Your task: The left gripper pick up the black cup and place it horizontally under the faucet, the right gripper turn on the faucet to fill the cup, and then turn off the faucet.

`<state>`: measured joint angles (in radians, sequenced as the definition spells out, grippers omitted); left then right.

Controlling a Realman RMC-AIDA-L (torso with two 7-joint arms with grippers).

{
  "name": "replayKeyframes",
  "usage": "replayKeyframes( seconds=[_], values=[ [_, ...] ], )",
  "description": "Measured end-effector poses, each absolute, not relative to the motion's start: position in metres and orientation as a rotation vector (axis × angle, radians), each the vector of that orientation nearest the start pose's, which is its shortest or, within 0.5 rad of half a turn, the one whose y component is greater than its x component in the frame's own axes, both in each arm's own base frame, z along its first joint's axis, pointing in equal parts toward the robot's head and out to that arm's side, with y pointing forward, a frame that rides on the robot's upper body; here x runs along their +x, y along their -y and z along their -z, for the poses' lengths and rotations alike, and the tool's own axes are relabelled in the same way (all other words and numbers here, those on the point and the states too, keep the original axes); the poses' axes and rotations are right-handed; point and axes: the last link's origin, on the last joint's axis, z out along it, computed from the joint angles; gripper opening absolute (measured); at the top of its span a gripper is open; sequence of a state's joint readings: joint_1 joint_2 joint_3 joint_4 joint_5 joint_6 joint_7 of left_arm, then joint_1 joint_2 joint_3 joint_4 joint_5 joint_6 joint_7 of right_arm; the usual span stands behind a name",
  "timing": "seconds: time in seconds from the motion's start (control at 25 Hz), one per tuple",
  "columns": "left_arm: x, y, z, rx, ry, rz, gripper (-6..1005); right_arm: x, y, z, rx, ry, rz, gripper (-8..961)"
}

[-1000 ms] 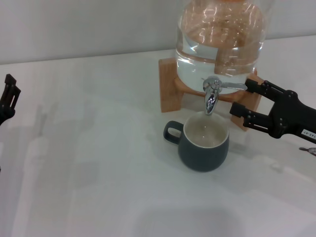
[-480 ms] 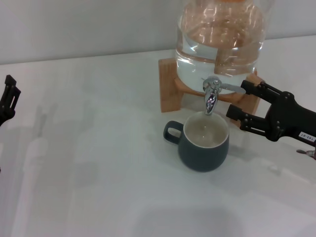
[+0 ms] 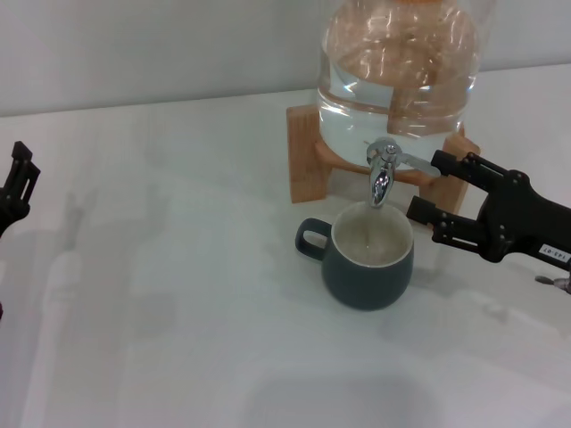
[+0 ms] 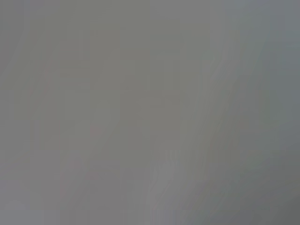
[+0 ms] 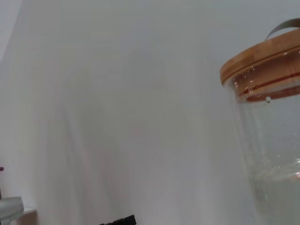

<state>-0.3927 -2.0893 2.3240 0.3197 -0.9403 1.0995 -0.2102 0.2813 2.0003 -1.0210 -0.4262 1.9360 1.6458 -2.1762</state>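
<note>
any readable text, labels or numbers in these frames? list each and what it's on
Small white label on the right gripper, at the head view's right edge: dark characters, too small and blurred to read.
Nothing readable on the black cup, the faucet, the water jar or the wooden stand.
Both wrist views: no text.

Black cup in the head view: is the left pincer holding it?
No. The black cup stands alone on the table under the faucet, while the left pincer sits far off at the table's edge.

Right gripper [image 3: 426, 189] extended from right edge, jaws spread wide. Left gripper [image 3: 16, 185] parked far left.
</note>
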Motion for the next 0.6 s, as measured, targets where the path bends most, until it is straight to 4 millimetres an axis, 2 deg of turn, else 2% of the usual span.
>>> replayKeyframes(
  seconds=[0.6],
  values=[
    [-0.3093,-0.3303,0.0328,-1.534,0.728,0.849,796,0.2940,-0.2671,-0.0233,-2.319,-0.436,-1.190,838]
  ],
)
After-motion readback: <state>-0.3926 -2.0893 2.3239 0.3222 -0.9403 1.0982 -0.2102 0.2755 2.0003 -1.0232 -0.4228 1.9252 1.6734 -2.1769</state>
